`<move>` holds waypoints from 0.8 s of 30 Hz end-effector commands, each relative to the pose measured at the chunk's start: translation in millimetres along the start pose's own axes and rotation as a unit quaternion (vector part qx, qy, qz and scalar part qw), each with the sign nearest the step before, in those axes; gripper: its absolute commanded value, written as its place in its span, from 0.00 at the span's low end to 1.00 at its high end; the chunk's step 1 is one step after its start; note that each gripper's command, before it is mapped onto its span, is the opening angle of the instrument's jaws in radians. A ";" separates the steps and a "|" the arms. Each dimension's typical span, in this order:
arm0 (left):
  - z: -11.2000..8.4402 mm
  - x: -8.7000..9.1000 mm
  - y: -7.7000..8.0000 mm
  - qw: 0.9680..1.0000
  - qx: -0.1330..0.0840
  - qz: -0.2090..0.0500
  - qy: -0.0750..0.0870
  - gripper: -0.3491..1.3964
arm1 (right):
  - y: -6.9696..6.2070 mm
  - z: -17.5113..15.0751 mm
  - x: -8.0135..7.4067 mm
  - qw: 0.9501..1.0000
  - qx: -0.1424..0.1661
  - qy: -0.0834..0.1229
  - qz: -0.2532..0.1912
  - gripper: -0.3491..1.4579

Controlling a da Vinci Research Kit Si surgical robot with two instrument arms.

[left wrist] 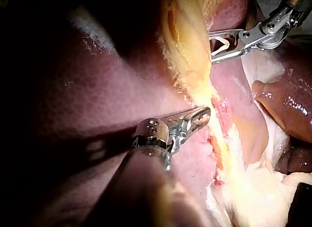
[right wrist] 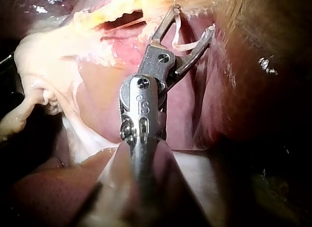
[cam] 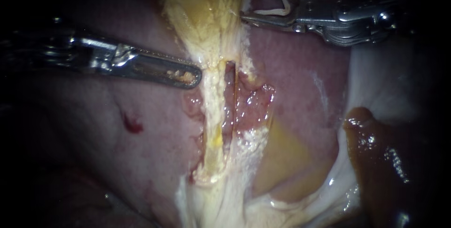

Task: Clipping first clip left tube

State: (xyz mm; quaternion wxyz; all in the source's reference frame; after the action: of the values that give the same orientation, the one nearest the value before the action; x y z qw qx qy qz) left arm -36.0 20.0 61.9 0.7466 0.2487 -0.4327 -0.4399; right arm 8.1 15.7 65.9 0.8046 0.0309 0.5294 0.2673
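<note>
Flanking the left tube [cam: 212, 115] with two instruments.
Resting the left instrument [cam: 193, 78], end effector closed and empty, just left of the tube's upper end; holding a white clip [cam: 275, 11] in the wide end effector of the right instrument [cam: 252, 2], up-right of the tube.

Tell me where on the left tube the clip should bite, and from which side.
Take the left tube on its upper stretch, beside the dark slit that frees it from the redder strand. Probably come from the right with the right instrument, one leg of its clip through that slit; the tube runs top to bottom, so cross it sideways.
</note>
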 end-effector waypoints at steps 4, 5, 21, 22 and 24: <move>-0.5 0.0 0.0 1.000 0.002 0.000 0.001 0.00 | 0.0 0.0 0.0 1.000 0.000 0.000 0.000 0.47; -0.8 0.0 0.0 1.000 0.003 0.000 0.001 0.00 | 0.0 0.0 0.0 1.000 0.000 0.000 0.000 0.47; -7.6 -2.6 0.4 1.000 -0.008 -0.008 -0.007 0.00 | -0.1 -0.1 0.0 1.000 0.001 0.000 0.000 0.47; -7.8 -2.7 0.4 1.000 -0.007 -0.008 -0.009 0.00 | -0.1 -0.1 0.0 1.000 0.001 0.000 0.000 0.47; -8.2 -3.0 0.4 1.000 -0.010 -0.010 -0.010 0.00 | -0.1 -0.1 0.0 1.000 0.001 0.000 0.000 0.47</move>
State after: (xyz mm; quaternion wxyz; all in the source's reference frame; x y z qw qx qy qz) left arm -29.3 22.7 56.7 0.7405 0.2415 -0.4332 -0.4536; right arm 8.0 15.6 65.9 0.8046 0.0314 0.5297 0.2666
